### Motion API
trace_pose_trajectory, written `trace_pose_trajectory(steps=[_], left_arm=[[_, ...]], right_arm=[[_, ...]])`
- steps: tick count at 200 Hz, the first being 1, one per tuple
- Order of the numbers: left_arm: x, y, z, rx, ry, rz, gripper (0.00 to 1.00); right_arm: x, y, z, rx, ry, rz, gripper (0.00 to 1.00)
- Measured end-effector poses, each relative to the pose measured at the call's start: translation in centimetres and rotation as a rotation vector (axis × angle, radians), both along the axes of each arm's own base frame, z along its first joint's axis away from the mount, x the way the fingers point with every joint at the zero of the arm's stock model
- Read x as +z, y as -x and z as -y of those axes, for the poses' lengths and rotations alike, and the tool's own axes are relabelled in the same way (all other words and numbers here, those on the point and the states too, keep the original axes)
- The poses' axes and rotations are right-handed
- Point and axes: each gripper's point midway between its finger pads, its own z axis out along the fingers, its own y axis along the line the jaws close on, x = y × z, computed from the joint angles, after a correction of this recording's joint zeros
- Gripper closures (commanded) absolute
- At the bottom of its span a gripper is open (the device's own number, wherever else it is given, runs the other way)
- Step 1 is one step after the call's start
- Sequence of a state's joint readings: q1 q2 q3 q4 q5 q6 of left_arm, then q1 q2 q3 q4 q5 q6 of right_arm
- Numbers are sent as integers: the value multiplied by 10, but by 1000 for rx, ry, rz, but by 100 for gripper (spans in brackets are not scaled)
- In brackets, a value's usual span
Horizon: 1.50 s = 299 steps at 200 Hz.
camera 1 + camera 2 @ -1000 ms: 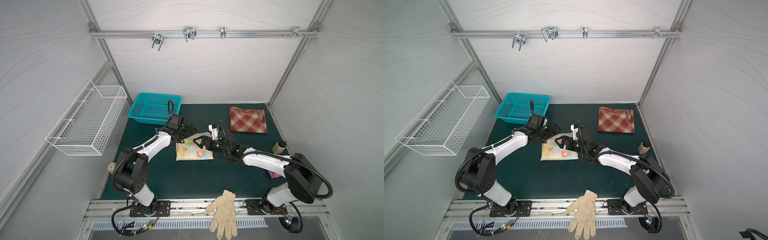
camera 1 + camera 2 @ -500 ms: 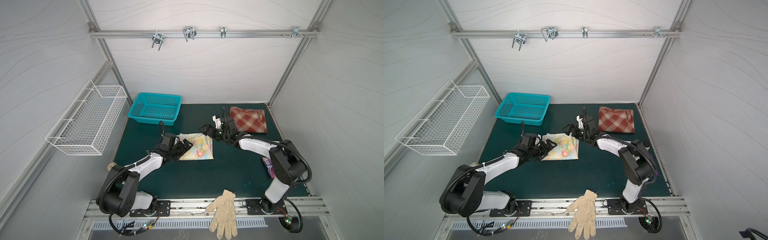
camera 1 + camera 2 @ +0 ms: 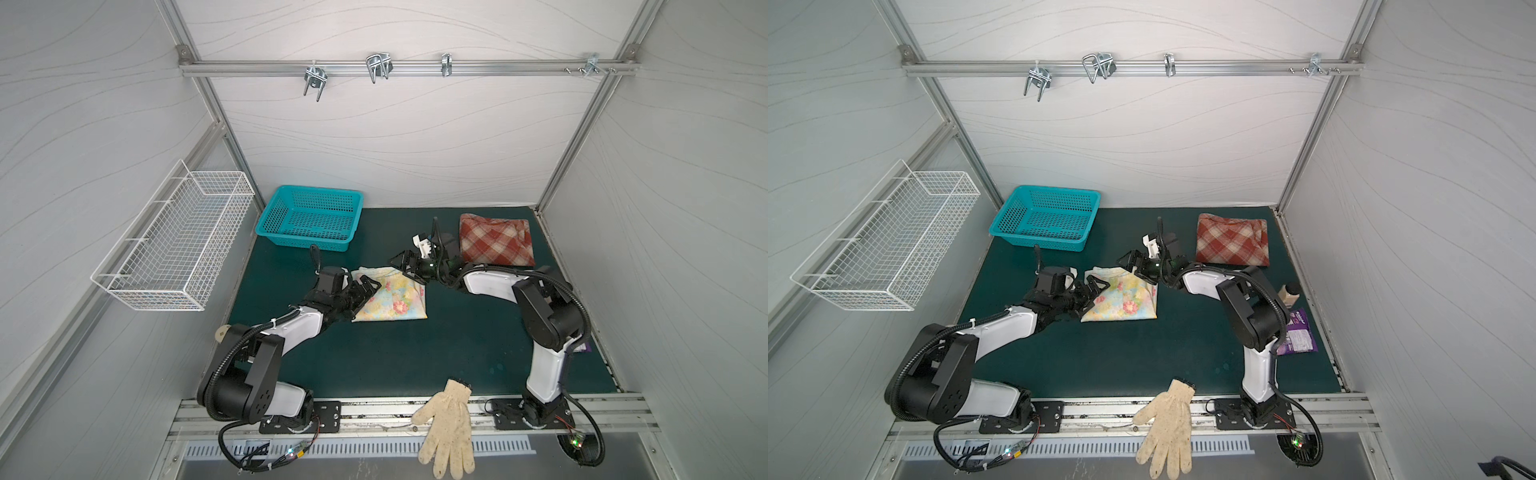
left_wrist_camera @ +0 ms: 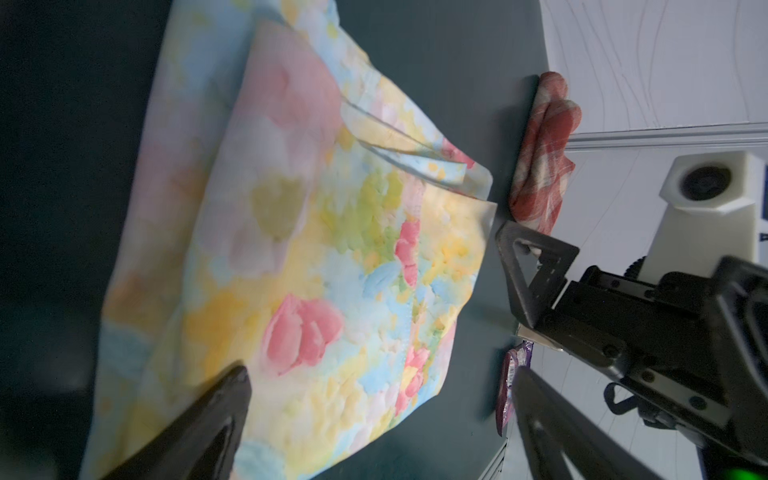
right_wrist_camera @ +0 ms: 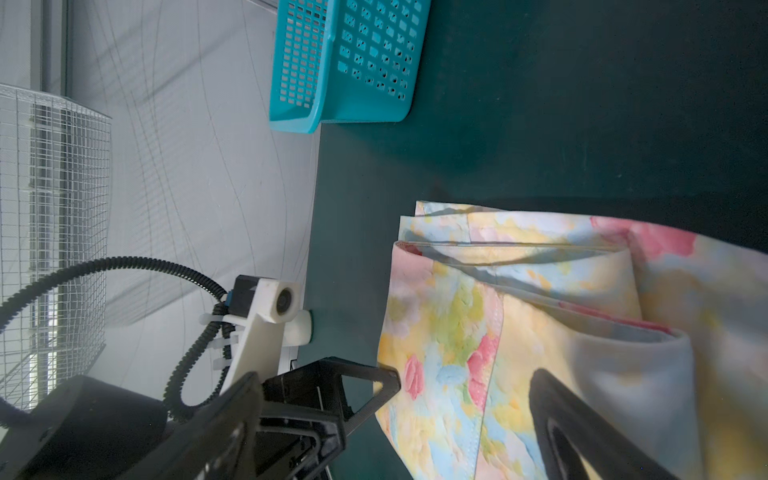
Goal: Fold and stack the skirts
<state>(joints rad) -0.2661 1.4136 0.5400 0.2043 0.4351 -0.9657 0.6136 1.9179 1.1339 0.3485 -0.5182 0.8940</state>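
Observation:
The pastel floral skirt (image 3: 397, 301) (image 3: 1127, 300) lies folded flat mid-table. The rust-red plaid skirt (image 3: 494, 242) (image 3: 1231, 242) lies folded at the back right, apart from it. My left gripper (image 3: 368, 291) (image 3: 1097, 290) hovers open at the floral skirt's left edge. In the left wrist view its jaws (image 4: 382, 399) stand wide over the floral skirt (image 4: 311, 249), and the plaid skirt (image 4: 544, 158) shows beyond. My right gripper (image 3: 405, 266) (image 3: 1133, 264) is open at the floral skirt's far right corner. Its wide-open jaws (image 5: 395, 415) straddle the floral skirt's (image 5: 540, 311) edge without gripping.
A teal basket (image 3: 311, 218) (image 5: 345, 62) stands at the back left. A white wire basket (image 3: 174, 241) hangs on the left wall. A cream glove (image 3: 449, 424) lies over the front rail. By the right arm's base are a purple packet (image 3: 1296, 336) and a small bottle (image 3: 1289, 293).
Both open grippers have drawn away from above the floral skirt. The left came back toward the front left, and the right swung to the skirt's far right corner. The skirt lies still.

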Motion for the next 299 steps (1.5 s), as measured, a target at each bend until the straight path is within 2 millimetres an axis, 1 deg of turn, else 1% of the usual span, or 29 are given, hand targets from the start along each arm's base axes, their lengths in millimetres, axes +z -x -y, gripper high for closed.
trace_pose_trajectory(steps=[19,39,68,99,116,145,161,176,200,214,274,299], left_arm=[[-2,1,1,-2,12,-1,2],[0,1,2,-3,16,8,2],[9,5,-1,-4,4,23,2],[14,10,-6,-5,-12,29,2],[17,13,-6,-8,-14,29,2],[33,15,-4,-18,8,67,2],[36,16,-1,-31,28,77,2],[30,21,0,-41,42,69,2],[4,33,0,-50,42,6,2],[-6,35,1,-57,43,-13,2],[-10,33,1,-62,39,13,2],[-9,34,0,-66,35,17,2]], right_arm=[[-5,-6,-3,1,1,-6,1],[-18,-12,-2,-8,14,-21,1],[-42,-20,9,-53,69,-55,1],[-57,-25,20,-86,97,-71,1],[-57,-26,20,-88,93,-65,1],[-58,-29,19,-88,83,-50,1],[-59,-31,17,-88,79,-44,1],[-59,-32,16,-87,74,-37,1],[-58,-33,16,-85,74,-31,1],[-58,-33,16,-84,75,-28,1],[-57,-32,17,-71,89,-6,1],[-48,-25,21,-63,116,5,1]])
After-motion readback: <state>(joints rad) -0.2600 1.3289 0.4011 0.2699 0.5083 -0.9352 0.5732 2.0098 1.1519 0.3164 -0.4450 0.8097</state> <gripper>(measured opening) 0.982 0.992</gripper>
